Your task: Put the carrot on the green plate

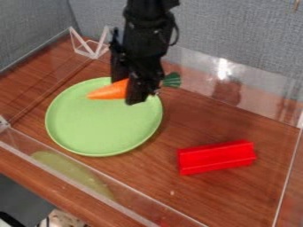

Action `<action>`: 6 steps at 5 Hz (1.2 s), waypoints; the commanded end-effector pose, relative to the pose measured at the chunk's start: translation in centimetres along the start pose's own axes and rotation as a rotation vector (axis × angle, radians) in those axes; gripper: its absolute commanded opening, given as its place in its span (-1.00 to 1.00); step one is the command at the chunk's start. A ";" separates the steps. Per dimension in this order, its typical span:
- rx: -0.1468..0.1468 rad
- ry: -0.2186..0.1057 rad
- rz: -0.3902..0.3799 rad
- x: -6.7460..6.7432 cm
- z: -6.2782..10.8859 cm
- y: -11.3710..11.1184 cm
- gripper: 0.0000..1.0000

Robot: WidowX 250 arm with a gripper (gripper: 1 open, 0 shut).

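A smooth, softly matt plastic look is shown by the green plate [101, 129], while a glossier finish is seen on the red block [217, 158]. Reddish-brown wood with visible grain is presented by the tabletop [213, 120], and a rough, cloth-like matt texture is shown by the grey backdrop [249, 34].
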State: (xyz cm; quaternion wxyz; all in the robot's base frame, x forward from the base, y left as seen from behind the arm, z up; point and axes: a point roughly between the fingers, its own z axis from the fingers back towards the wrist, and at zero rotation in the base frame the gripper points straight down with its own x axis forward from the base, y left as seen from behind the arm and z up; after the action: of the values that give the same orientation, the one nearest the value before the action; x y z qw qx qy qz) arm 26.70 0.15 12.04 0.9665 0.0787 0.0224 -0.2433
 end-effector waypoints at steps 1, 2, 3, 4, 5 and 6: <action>0.023 -0.066 0.008 2.1 1.7 -0.5 -1.00; 0.006 -0.081 0.016 2.9 1.0 -0.8 -1.00; -0.004 -0.069 0.079 1.6 -0.1 0.8 -1.00; -0.016 -0.059 0.138 0.3 -1.0 2.0 -1.00; -0.012 -0.089 0.110 2.2 -0.2 0.7 -1.00; -0.009 -0.122 0.060 4.7 0.8 -1.1 -1.00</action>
State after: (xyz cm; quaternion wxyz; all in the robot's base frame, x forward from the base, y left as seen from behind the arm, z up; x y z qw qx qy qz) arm 29.68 -3.11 10.87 0.9720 0.0586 -0.0122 -0.2272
